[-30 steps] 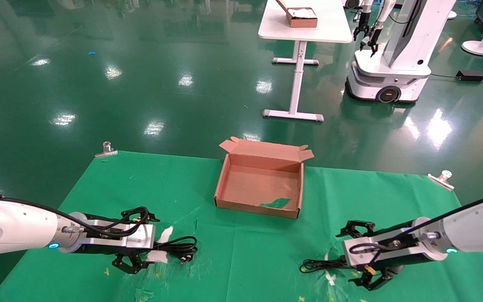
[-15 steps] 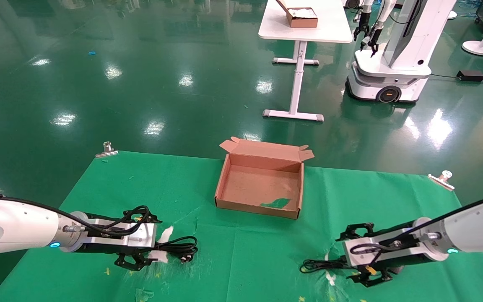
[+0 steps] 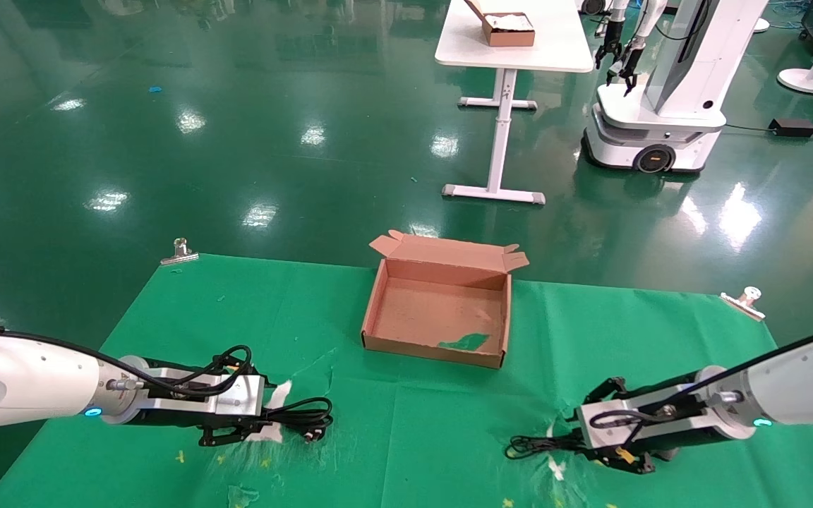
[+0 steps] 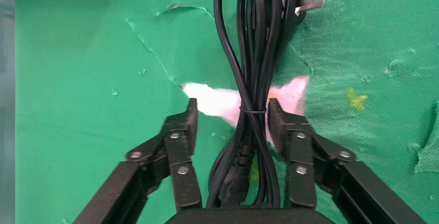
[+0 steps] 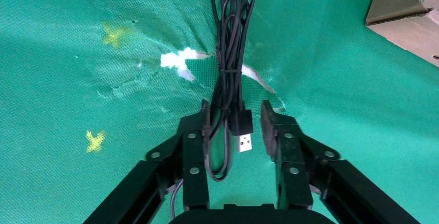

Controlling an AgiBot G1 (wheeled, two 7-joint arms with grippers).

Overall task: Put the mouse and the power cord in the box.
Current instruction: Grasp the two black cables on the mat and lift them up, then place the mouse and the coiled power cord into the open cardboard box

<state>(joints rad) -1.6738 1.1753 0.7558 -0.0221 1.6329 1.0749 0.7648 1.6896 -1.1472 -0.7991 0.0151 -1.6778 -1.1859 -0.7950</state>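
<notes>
Both grippers have dropped closer to the green cloth (image 3: 406, 423) since 1 s ago. Head view: left gripper (image 3: 237, 432) at the power cord (image 3: 304, 415), right gripper (image 3: 618, 451) at the mouse cable; the box (image 3: 371, 317) sits open between, farther back. L wrist view: fingers (image 4: 181, 141) spread, cord bundle between them w/ gaps both sides. R wrist view: fingers (image 5: 194, 136) spread, straddling mouse cable (image 5: 228, 79) & USB plug (image 5: 243, 131); mouse body not visible.

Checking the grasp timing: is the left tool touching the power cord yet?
Apart. The left wrist view shows the left tool open astride the power cord, with green cloth and white table visible between each finger and the bundle.
</notes>
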